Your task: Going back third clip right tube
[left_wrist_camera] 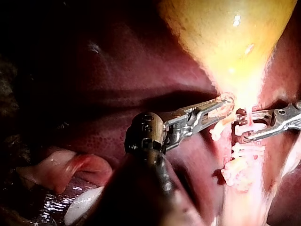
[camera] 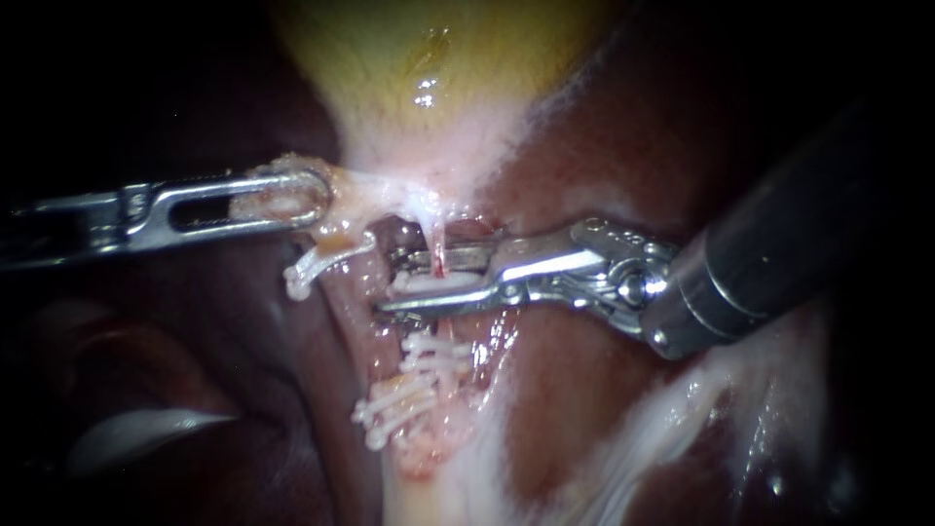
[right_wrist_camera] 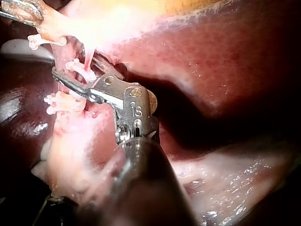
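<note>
Left instrument [camera: 314,200]: its shaft comes in from the left. Its windowed jaws are clenched flat on pale tissue [camera: 278,203], which shows through the window.
Pale tissue: a strip running from those jaws across to the gallbladder's narrow end and drawn taut between the two.
Hanging clip [camera: 317,261]: white and tilted. It sits just under the left jaws' tips on a stub of the same pale tissue, well clear of the right instrument's jaws.
Gallbladder [camera: 429,68]: yellow and glistening. It lies ahead of both sets of jaws and tapers to a whitish neck between them.
Tube [camera: 440,244]: a thin pink strand dropping from that neck. It passes straight through the gap in the right jaws, about midway along them.
Upper clip [camera: 433,285]: white. It lies across the tube inside the right jaws' gap, nearer the lower jaw. I cannot tell whether either jaw presses on it.
Lower clips [camera: 429,351]: two more white ribbed clips lie across the pale stalk under the right jaws, the farther one [camera: 394,404] slanted. Neither touches the jaws.
Right instrument [camera: 388,282]: its shaft comes in from the right. Its jaws are spread with a clear gap and straddle the tube and upper clip.
Liver [camera: 623,136]: dark red and wet. It lies behind and beside the right instrument's shaft.
</note>
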`<state>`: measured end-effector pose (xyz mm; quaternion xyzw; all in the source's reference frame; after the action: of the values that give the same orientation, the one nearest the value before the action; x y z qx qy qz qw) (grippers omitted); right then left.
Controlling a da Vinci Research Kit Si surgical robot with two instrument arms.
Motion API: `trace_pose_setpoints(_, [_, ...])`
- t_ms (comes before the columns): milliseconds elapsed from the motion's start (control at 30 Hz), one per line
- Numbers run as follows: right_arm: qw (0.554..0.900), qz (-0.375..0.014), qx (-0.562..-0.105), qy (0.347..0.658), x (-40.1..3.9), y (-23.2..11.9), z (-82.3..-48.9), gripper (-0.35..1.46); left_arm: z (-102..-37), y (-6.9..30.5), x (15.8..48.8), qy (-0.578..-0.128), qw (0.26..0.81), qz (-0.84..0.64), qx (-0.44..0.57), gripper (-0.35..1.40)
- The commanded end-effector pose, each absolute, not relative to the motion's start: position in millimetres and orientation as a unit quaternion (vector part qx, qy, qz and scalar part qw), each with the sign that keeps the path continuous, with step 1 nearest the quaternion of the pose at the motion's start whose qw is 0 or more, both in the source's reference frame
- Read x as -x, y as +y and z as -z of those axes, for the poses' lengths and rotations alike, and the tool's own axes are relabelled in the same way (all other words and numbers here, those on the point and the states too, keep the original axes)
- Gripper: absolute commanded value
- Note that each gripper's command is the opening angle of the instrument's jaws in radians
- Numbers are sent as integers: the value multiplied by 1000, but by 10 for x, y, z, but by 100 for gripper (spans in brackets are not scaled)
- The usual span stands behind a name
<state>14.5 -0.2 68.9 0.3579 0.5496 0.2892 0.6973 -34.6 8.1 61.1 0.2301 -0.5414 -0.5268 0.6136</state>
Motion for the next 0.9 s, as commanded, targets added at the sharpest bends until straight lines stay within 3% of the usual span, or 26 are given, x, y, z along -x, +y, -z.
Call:
trace_pose_setpoints(33, [699,-288,-354,551,-144,-2,-690,50,-612,81,347,-541,614,527,-230,-35])
trace_pose_setpoints(300, [708,-274,-337,557,-130,-4,-697,50,-612,79,347,-542,614,526,-230,-35])
trace_pose_setpoints(567, [733,-215,-295,574,-106,-10,-688,50,-614,77,347,-542,614,526,-230,-35])
trace_pose_setpoints(900, [771,-151,-246,568,-66,-6,-659,50,-615,76,347,-542,614,526,-229,-35])
